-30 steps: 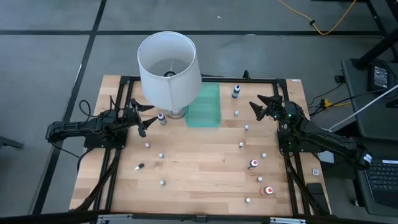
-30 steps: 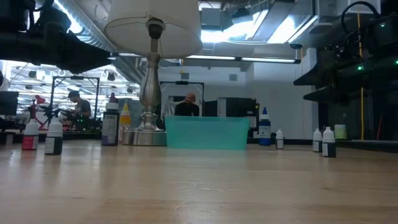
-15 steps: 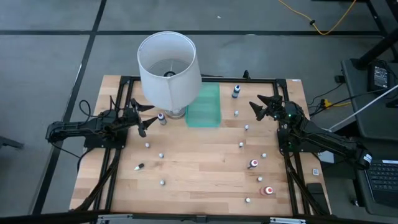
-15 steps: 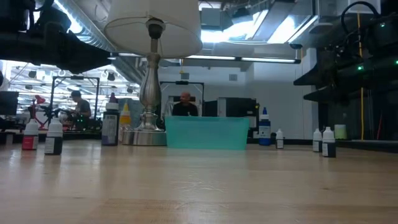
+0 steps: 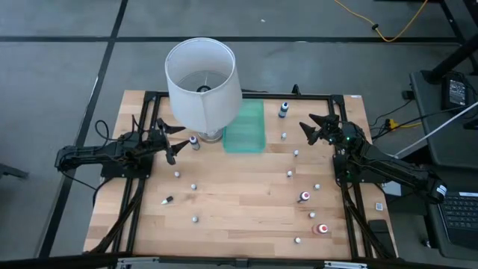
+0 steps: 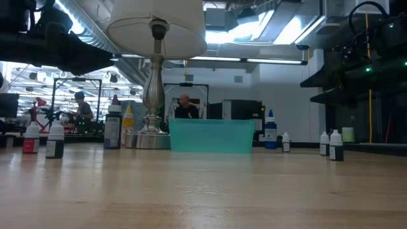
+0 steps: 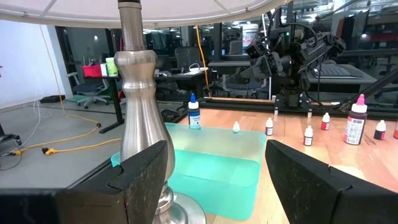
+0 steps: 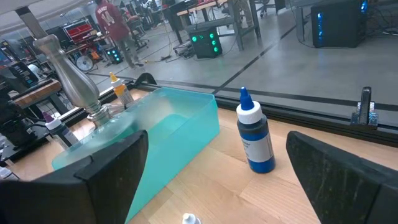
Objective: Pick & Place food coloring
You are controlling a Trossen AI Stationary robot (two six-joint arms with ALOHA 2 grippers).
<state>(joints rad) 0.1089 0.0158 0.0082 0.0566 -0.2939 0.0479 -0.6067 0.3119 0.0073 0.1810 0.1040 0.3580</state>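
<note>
High view showed both arms at once: left gripper [image 5: 170, 141] at frame left beside the lamp [image 5: 202, 81], fingers apart and empty; food coloring [image 5: 304, 197] scattered over the table [image 5: 239, 217], mostly lower right; right gripper [image 5: 317, 128] at upper right, fingers likewise spread. Right wrist view revealed a blue bottle [image 8: 255, 139] beside the green tray [image 8: 163, 133].

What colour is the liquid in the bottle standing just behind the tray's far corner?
Dark blue, under a white collar and blue tip: the bottle shows best in the right wrist view, beside the tray.
</note>
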